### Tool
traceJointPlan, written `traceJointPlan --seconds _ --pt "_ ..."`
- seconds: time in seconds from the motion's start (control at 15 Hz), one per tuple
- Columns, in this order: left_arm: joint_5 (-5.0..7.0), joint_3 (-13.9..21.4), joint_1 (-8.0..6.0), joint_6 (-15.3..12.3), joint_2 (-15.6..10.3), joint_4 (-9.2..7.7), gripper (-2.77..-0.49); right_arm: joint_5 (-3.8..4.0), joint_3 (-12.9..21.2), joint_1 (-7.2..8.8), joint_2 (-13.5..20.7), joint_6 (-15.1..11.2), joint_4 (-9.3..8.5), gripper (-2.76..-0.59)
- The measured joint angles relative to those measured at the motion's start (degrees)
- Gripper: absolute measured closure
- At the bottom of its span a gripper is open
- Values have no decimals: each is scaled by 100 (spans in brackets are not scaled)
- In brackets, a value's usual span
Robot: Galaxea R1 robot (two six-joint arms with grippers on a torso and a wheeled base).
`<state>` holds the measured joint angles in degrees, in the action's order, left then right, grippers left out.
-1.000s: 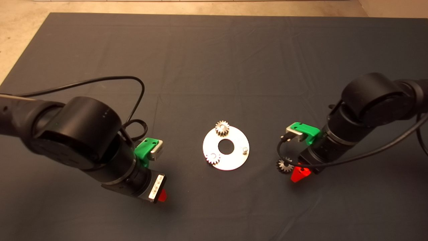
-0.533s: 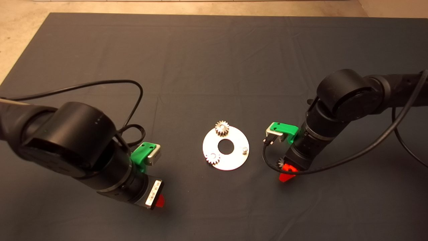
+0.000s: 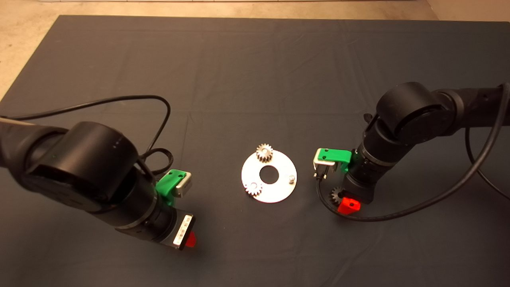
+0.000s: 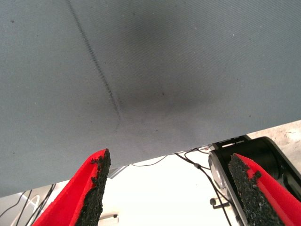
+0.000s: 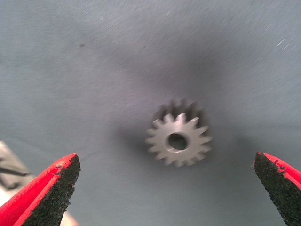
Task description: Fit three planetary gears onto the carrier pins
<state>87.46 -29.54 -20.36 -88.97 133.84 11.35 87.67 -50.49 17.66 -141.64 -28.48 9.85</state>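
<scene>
A shiny round plate (image 3: 279,190) with a central hole lies mid-mat. One planetary gear (image 3: 264,152) sits on its far pin and a second gear (image 3: 253,188) on its near-left pin. The right carrier pin (image 3: 292,178) is bare. The third gear (image 3: 336,195) lies flat on the mat to the right of the plate. My right gripper (image 3: 346,202) hangs over it. In the right wrist view the gripper (image 5: 167,162) is open, and the gear (image 5: 178,139) lies between the fingers (image 5: 47,193) without touching them. My left gripper (image 3: 190,239) is open and empty at the lower left.
The dark mat (image 3: 255,79) covers the table, with floor beyond its far edge. Black cables loop from both arms: one (image 3: 159,119) left of the plate, one (image 3: 398,215) right of the third gear. The left wrist view (image 4: 169,160) looks past the mat's near edge.
My right arm has moved left toward the plate and turned, so its fingers now straddle the third gear. The left arm drew back slightly, then held still.
</scene>
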Motion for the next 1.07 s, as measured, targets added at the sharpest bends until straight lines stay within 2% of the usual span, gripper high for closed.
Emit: traceJointPlan --seconds 0.2,0.33,0.4,0.67,1.07 --pt "0 44 0 58 -10 -6 -176 2 47 -2 5 308 335 -275" --pt "0 90 0 82 -10 -28 -176 1 260 -2 12 396 566 -275" --pt "0 116 0 93 -11 -44 -176 0 426 -2 35 432 621 -275" --pt "0 132 0 97 -22 -88 -176 0 1019 -3 173 473 714 -275" --pt "0 132 0 104 -21 -107 -176 2 1250 -6 432 697 778 -275"
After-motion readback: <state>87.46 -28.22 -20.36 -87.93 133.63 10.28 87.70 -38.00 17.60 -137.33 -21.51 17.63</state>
